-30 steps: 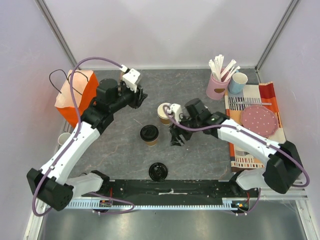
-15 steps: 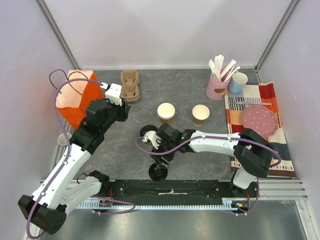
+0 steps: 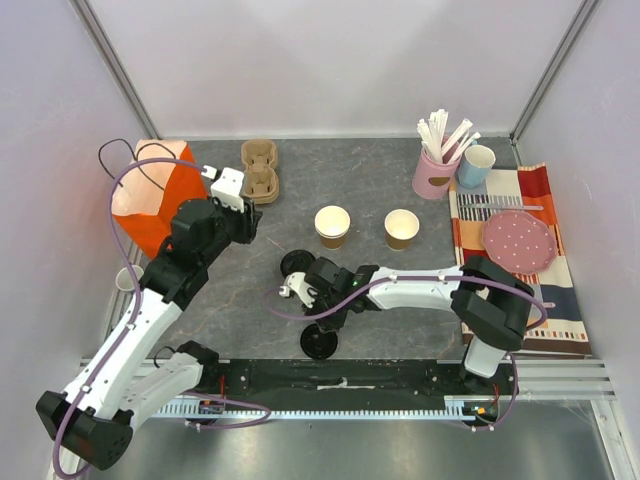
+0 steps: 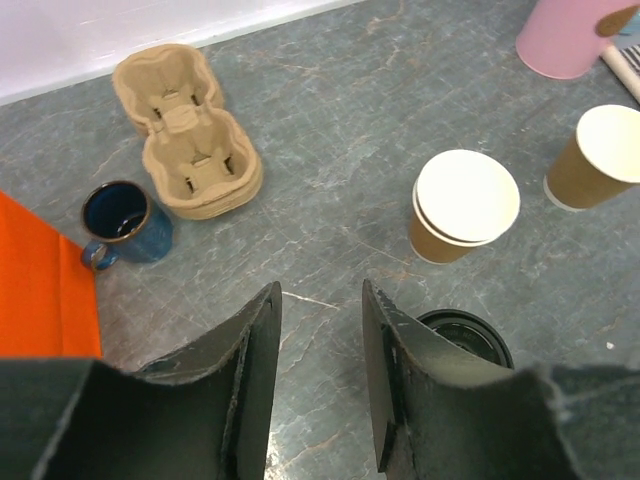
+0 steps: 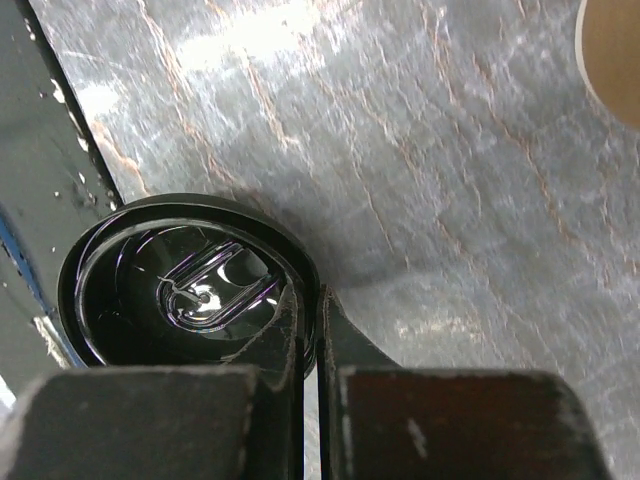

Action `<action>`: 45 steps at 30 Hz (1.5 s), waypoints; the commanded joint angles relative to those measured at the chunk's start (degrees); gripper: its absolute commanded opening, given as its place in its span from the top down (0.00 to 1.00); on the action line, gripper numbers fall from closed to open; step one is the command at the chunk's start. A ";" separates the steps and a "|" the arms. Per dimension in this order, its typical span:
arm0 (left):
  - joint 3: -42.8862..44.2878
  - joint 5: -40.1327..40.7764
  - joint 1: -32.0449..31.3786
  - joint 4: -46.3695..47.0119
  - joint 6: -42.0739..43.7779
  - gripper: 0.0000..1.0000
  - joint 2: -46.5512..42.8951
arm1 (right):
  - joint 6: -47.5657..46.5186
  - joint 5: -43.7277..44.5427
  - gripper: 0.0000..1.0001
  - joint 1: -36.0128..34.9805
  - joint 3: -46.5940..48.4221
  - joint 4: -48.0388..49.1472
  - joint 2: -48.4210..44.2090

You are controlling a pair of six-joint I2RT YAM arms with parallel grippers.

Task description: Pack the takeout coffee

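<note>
the right gripper (image 5: 311,298) pinches the rim of a black lid (image 5: 130,300). the left gripper (image 4: 320,315) is open, holding nothing.

Overhead camera first: fixed above and behind the arm bases, looking down from far off and taking in the whole grey tabletop (image 3: 400,180). The left wrist camera rides high, tilted forward past the left fingers (image 4: 252,375). Ahead and right of them sits a paper cup (image 4: 466,200), ahead and left the cardboard carrier (image 4: 190,140), and the overhead view shows both too. The right wrist camera is pressed in close, facing the tabletop, with the right fingers (image 5: 291,335) at the bottom edge. A black lid (image 5: 180,290) lies just left of them, and it shows small from overhead.
</note>
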State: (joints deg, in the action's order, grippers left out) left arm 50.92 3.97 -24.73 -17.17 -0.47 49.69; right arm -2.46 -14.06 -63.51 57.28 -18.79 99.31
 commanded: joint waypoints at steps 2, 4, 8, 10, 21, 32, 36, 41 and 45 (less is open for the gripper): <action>0.85 -10.98 0.21 2.93 2.40 0.59 1.20 | -1.76 0.97 1.00 1.27 3.19 -6.08 -7.71; 1.46 -17.92 0.21 2.93 2.49 0.62 2.07 | -0.97 0.71 1.00 3.29 3.89 -6.96 -12.44; 3.48 -30.40 0.21 3.28 1.62 0.63 4.09 | 0.70 5.96 1.00 7.34 5.12 -7.06 -21.86; 5.06 -37.69 0.21 3.89 -0.48 0.62 6.10 | 1.75 7.90 1.00 10.06 5.13 -3.13 -27.20; 14.21 -51.86 0.21 19.25 -25.00 0.15 17.18 | -0.52 32.43 1.00 14.73 7.84 17.29 -29.62; 16.41 -49.67 0.21 15.42 -21.07 0.00 21.23 | -2.02 27.44 1.00 15.43 10.22 17.11 -29.96; 17.64 -48.36 0.12 13.66 -18.26 0.06 22.55 | -2.37 24.71 1.00 15.43 9.61 17.73 -30.66; 18.08 -51.16 0.12 14.27 -16.67 0.43 22.47 | -2.81 23.56 1.00 15.43 9.17 17.91 -31.02; 17.82 -54.58 0.12 14.10 -15.97 0.67 22.29 | -2.90 22.51 1.00 15.60 8.82 18.00 -30.67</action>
State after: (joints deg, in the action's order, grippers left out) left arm 66.63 -46.61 -24.71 -3.68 -19.38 72.44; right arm -4.75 10.39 -48.21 64.93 -3.42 69.69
